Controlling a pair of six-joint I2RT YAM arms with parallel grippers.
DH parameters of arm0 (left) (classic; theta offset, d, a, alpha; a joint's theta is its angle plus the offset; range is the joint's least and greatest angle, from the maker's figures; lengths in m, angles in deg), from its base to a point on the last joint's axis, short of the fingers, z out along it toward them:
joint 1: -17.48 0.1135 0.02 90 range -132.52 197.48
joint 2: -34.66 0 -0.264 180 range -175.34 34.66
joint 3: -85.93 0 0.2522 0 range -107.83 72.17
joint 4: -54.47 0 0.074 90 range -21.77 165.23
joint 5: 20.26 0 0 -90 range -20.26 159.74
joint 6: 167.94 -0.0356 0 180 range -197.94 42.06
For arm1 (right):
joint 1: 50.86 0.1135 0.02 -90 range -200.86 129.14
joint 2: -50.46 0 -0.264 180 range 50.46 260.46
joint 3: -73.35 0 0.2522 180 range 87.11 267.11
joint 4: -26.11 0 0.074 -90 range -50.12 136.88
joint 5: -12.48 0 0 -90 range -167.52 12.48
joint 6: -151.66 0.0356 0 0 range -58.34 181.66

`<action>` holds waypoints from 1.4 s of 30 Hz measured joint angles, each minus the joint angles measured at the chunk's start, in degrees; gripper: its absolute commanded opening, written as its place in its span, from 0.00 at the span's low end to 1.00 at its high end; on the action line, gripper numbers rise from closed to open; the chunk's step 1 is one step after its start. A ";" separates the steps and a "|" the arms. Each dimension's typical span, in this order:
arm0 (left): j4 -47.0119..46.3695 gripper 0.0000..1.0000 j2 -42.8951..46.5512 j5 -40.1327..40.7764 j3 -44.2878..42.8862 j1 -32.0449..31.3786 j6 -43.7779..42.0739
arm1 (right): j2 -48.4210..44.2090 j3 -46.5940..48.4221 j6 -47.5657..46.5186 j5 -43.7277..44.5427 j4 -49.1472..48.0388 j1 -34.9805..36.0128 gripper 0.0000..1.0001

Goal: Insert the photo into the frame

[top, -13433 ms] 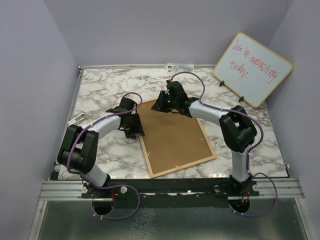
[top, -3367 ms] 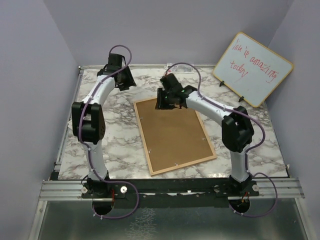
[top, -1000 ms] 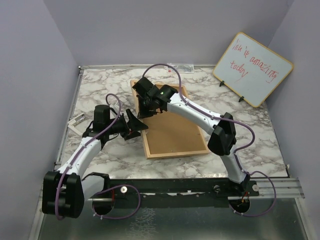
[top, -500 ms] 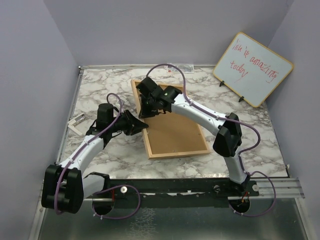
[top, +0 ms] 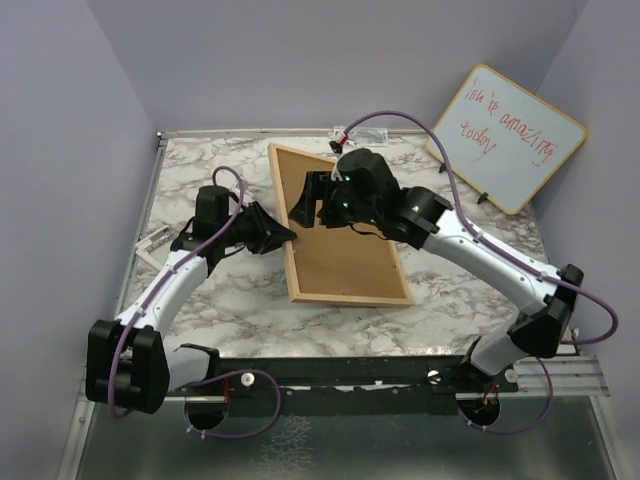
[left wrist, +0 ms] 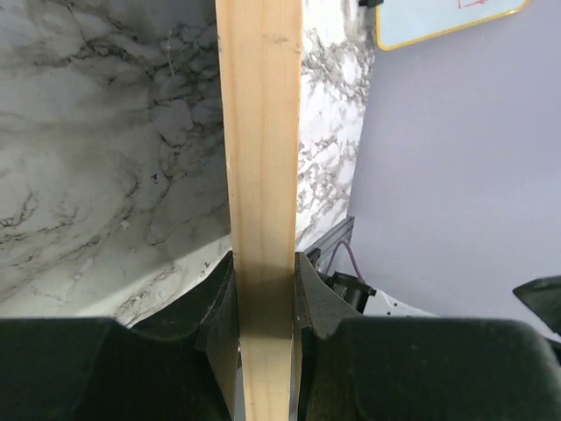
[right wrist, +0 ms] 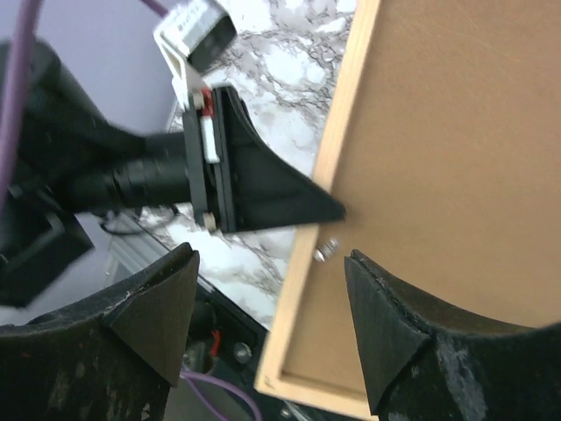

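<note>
The frame [top: 350,299] is held back-up above the marble table [top: 200,175] with the brown backing board [top: 352,258] in place. The photo shows in no view. The left gripper [left wrist: 263,281] pinches the frame's left rail, and the right gripper [right wrist: 270,259] hangs wide open above the board. Inserting the photo looks not yet begun.

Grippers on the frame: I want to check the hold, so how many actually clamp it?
1. The left gripper clamps the frame at its left edge; the right gripper hangs open over its back, gripping nothing.
</note>
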 measured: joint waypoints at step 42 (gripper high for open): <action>41.07 0.00 -14.99 21.90 -55.95 -6.08 -47.58 | 19.02 38.36 13.18 16.68 15.47 -6.84 0.78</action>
